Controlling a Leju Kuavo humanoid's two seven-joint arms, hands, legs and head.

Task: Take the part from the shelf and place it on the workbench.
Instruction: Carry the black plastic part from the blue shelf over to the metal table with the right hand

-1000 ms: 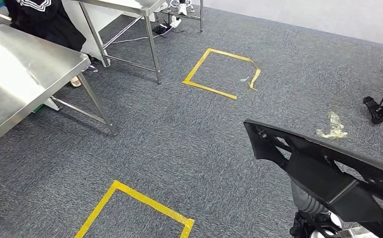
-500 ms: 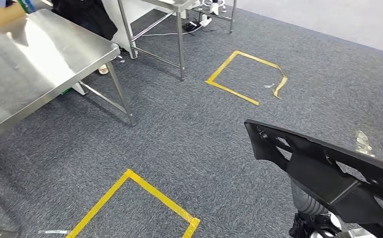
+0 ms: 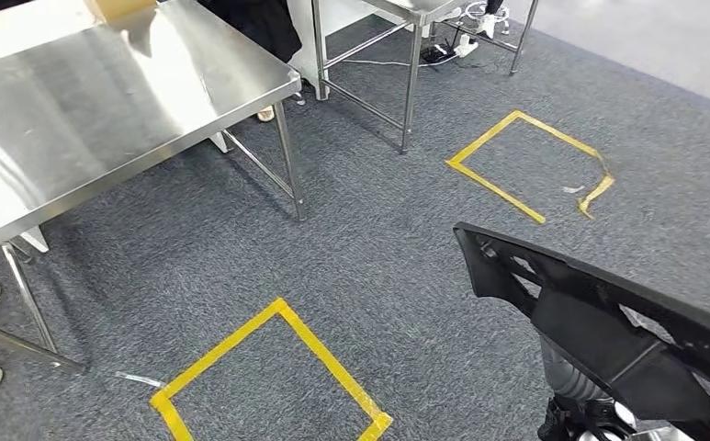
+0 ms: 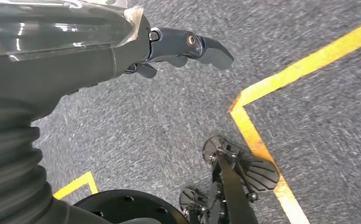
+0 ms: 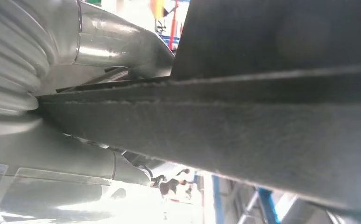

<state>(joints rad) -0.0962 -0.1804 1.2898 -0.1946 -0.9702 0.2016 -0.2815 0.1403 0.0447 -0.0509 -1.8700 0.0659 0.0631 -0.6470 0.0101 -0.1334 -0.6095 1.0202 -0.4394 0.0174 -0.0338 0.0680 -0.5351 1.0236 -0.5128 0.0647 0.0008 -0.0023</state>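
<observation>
Here the black part (image 3: 608,317), a flat plastic piece with ribs and cut-outs, sits at the lower right of the head view, held up above the grey carpet (image 3: 378,266) on the robot's right arm. In the right wrist view its dark edge (image 5: 244,116) runs straight across the picture, and the right hand (image 5: 122,51) has grey fingers lying both above and below that edge, so it grips the part between them. The left hand (image 4: 178,44) hangs over the carpet with nothing in it; its dark fingers point outward, only slightly bent. The workbench (image 3: 103,101), a steel table with a bare shiny top, stands at the upper left, well apart from the part. Two squares of yellow tape mark the carpet: one (image 3: 273,386) near the robot, in front of the workbench, and another (image 3: 530,165) farther off to the right. A second steel table (image 3: 406,18) stands behind the workbench.
</observation>
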